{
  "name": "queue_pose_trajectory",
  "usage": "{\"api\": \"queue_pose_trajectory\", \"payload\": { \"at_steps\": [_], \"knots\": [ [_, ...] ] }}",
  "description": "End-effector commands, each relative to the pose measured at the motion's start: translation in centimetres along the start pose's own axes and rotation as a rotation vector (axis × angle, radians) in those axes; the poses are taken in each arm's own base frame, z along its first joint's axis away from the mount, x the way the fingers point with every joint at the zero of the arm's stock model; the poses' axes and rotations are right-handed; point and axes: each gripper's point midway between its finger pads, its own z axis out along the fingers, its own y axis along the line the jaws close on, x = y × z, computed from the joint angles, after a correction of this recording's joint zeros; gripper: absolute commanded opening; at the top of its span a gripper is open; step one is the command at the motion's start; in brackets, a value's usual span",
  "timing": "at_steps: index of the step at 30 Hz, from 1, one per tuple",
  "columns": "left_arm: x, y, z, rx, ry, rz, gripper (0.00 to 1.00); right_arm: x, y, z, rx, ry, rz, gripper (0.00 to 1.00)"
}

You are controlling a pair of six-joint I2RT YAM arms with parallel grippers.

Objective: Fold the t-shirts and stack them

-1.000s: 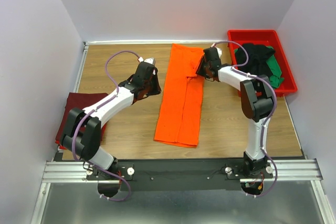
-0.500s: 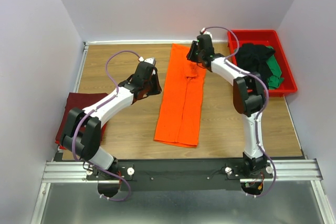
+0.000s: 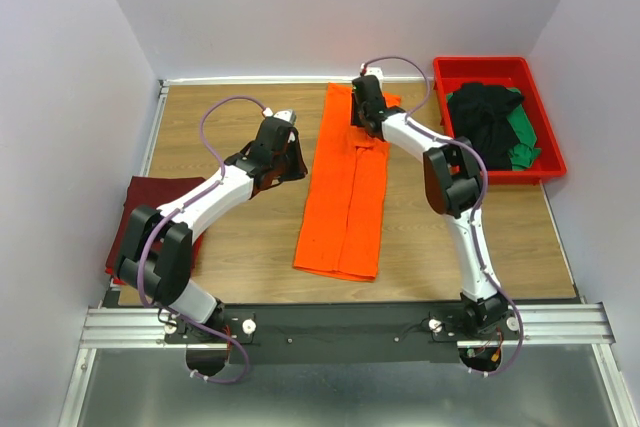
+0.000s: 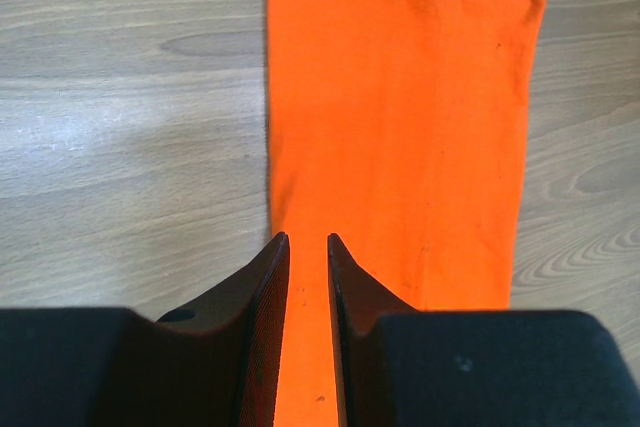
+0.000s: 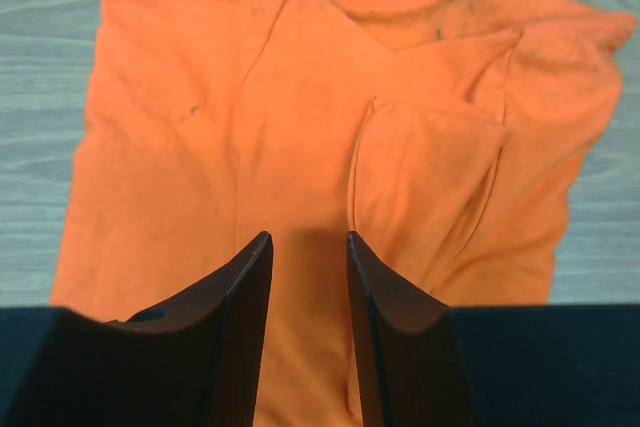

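**A:** Orange t-shirt (image 3: 345, 197): how is it expected to handle?

**B:** It is judged light, limp and not slippery. No shape would be kept once it is lifted, so it is best taken at two corners or along a folded edge. It is laid lengthwise in the middle of the desk (image 3: 250, 237), narrowed into a long strip, hem near and collar far.

**A:** What is met, going from the near side outward?

**B:** A maroon t-shirt (image 3: 140, 195) is seen at the near left of the desk, partly hidden by the left arm. The left pincer (image 4: 305, 242) is held beside the strip's left edge, jaws narrowly apart, nothing gripped. Farther on, the right pincer (image 5: 307, 237) is poised over the collar end, jaws apart and empty, near a tucked-in sleeve (image 5: 430, 177).

**A:** And the surface, the room?

**B:** Smooth wood grain is shown, so cloth should slide readily. At the far right, a black t-shirt (image 3: 485, 112) and a green t-shirt (image 3: 522, 137) are heaped in a red tray (image 3: 480, 65). Three sides are closed in by plain pale walls (image 3: 300, 7).
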Motion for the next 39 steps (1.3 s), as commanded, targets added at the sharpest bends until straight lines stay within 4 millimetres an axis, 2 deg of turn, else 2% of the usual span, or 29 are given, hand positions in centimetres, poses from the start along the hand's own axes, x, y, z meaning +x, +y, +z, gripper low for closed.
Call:
{"api": "queue_pose_trajectory", "payload": {
  "at_steps": [1,13,17,21,24,32,39],
  "knots": [
    [0.1,-0.1,0.2,0.024,0.003,0.015,0.3,0.3,-0.5,0.6,0.094,-0.011,-0.1,0.43],
    [0.3,0.1,0.3,0.025,0.009,0.013,0.3,1.4,-2.4,1.1,0.189,0.012,-0.164,0.44],
    [0.4,0.1,0.4,0.027,0.011,0.013,0.3,1.3,-2.9,1.1,0.216,0.008,-0.17,0.35],
    [0.4,0.1,0.3,0.026,0.011,0.012,0.3,1.4,-3.0,1.0,0.229,0.007,-0.157,0.2],
    [0.5,0.2,0.3,0.026,0.011,0.012,0.3,1.1,-3.2,0.6,0.244,-0.003,-0.126,0.14],
    [0.6,0.3,0.2,0.028,0.012,0.011,0.3,0.5,-4.7,-1.2,0.3,-0.029,0.014,0.08],
    [0.7,0.3,0.1,0.031,0.01,0.014,0.3,0.5,-6.0,-2.2,0.297,-0.049,0.15,0.07]
  ]
}}
